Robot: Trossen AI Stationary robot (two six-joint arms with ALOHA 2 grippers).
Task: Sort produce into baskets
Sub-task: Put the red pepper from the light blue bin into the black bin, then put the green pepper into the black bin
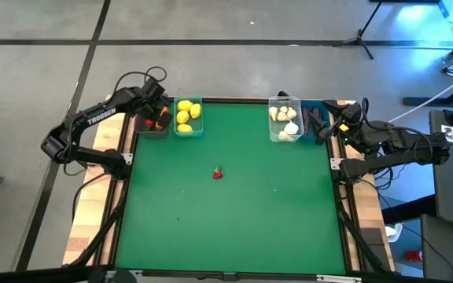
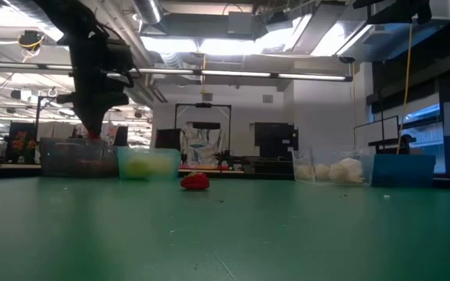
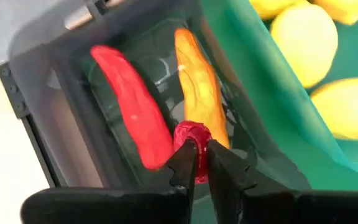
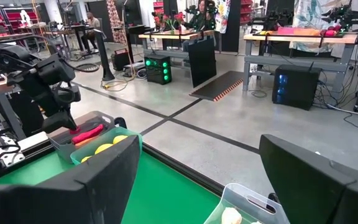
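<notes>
The small glossy red berry (image 3: 192, 138) sits pinched in my left gripper (image 3: 197, 163), above the dark bin (image 3: 55, 93) holding a red pepper (image 3: 129, 106) and orange carrot (image 3: 197, 93). My fingers hide its lower half. My right gripper (image 4: 197, 180) gapes empty.

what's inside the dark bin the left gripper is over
Inside the dark bin lie a red pepper and an orange carrot. The left gripper holds a small red berry above them, hiding part of the floor.

Green table (image 1: 234, 212): four baskets along far edge; lone red berry (image 1: 218, 173) mid-surface.
</notes>
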